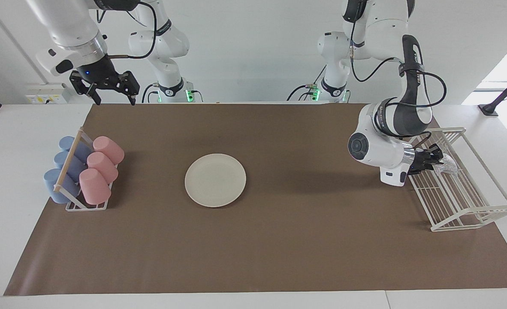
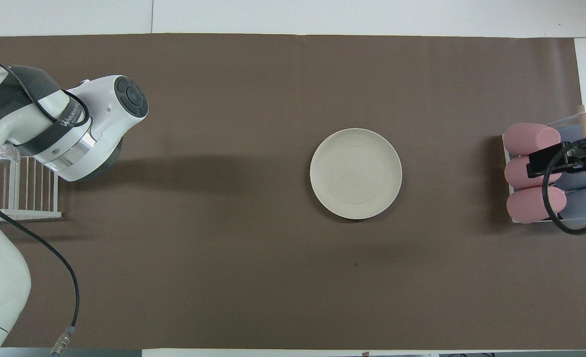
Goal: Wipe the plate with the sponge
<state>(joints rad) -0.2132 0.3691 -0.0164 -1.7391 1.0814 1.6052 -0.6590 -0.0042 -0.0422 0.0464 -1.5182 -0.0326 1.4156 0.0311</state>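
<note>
Plate (image 1: 215,180) bare mid-mat (image 1: 279,257). Sponge (image 1: 446,168) in wire rack (image 1: 472,214) at left arm's end. Left gripper (image 1: 436,162) reaching into rack at sponge, grip state unclear. Right gripper (image 1: 113,96) waiting aloft, fingers spread, near cup rack (image 1: 86,206).

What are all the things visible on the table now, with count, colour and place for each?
plate: one, cream-white, middle of the brown mat.
sponge: one, silvery-grey, in the wire rack, at the left claw's tip.
wire rack: one, white, toward the left arm's end of the table.
pink cups: three, lying in the cup holder.
blue cups: three, lying in the same holder beside the pink ones.
cup holder: one, white wire with a wooden bar, toward the right arm's end.
mat: one, brown, covering the table.
left claw: reaching into the wire rack at the sponge.
right claw: open, raised, waiting.
</note>
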